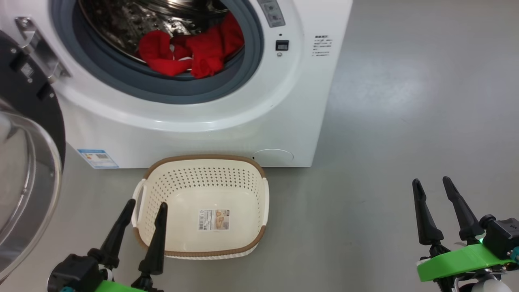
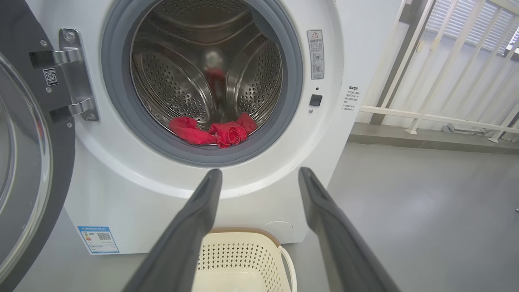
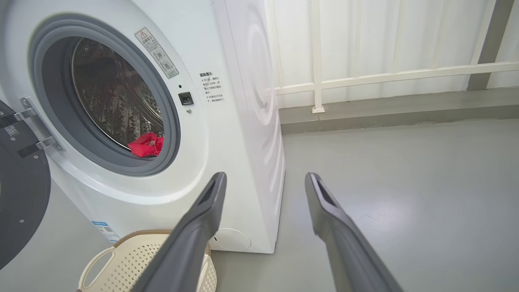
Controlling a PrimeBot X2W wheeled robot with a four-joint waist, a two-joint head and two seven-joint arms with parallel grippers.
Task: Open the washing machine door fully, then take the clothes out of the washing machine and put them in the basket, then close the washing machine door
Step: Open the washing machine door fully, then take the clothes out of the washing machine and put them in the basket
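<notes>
The white washing machine point(image 1: 284, 101) stands ahead with its door point(image 1: 24, 170) swung wide open to the left, black ring and glass bowl facing out. Red clothes point(image 1: 190, 50) lie at the front of the steel drum, behind the grey gasket; they also show in the left wrist view point(image 2: 219, 132) and the right wrist view point(image 3: 146, 145). The cream basket point(image 1: 259, 243) sits on the floor before the machine with nothing in it. My left gripper point(image 1: 144, 202) hangs open over the basket's left rim. My right gripper point(image 1: 432, 180) is open, far right of the basket.
Grey floor point(image 1: 405, 121) stretches to the right of the machine. A white railing point(image 2: 446, 113) and a low kerb run behind it. The open door's hinge bracket point(image 1: 38, 48) juts out at the machine's left side.
</notes>
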